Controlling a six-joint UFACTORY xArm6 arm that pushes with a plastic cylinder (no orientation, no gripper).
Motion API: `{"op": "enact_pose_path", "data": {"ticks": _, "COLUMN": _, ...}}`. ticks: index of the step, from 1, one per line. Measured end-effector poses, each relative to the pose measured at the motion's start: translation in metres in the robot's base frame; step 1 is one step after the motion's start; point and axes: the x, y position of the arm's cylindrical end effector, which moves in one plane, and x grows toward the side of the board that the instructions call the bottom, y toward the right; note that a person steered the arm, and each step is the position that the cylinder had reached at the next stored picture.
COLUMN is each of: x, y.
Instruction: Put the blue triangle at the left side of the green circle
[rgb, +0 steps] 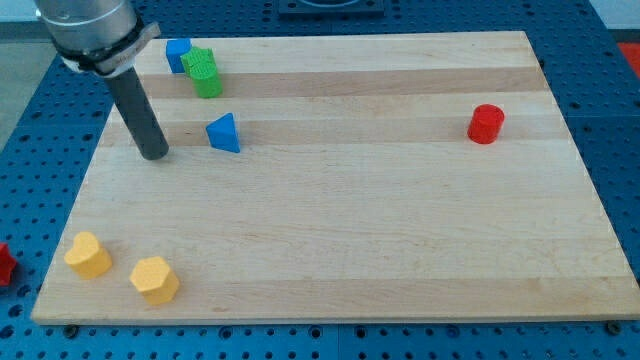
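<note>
My tip rests on the wooden bench. The arm carries no jaws, only the straight dark rod, so there is nothing spread or pressed together to report. Taking the blue triangle as the landmark: my tip stands just to the view's left of it, near but apart, with a strip of bare wood between them. Above the triangle, towards the view's top, sits the green block, whose rounded shape I can make out clearly. A second blue block touches that green one on its upper left. Well apart to the view's right of the triangle, at about the same height, stands a red cylinder. Far below the triangle and to its left, near the bench's bottom corner, lie two yellow blocks, close together but not touching.
</note>
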Motion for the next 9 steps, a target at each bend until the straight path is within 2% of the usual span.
{"op": "enact_pose_path", "data": {"ticks": 1, "x": 0.024, "y": 0.049}}
{"op": "enact_pose_path", "data": {"ticks": 2, "x": -0.003, "y": 0.066}}
{"op": "enact_pose_path", "data": {"ticks": 4, "x": -0.006, "y": 0.097}}
{"op": "enact_pose_path", "data": {"ticks": 5, "x": -0.037, "y": 0.094}}
{"op": "enact_pose_path", "data": {"ticks": 7, "x": -0.066, "y": 0.025}}
{"op": "enact_pose_path", "data": {"ticks": 8, "x": -0.102, "y": 0.016}}
{"op": "enact_pose_path", "data": {"ticks": 9, "x": -0.082, "y": 0.008}}
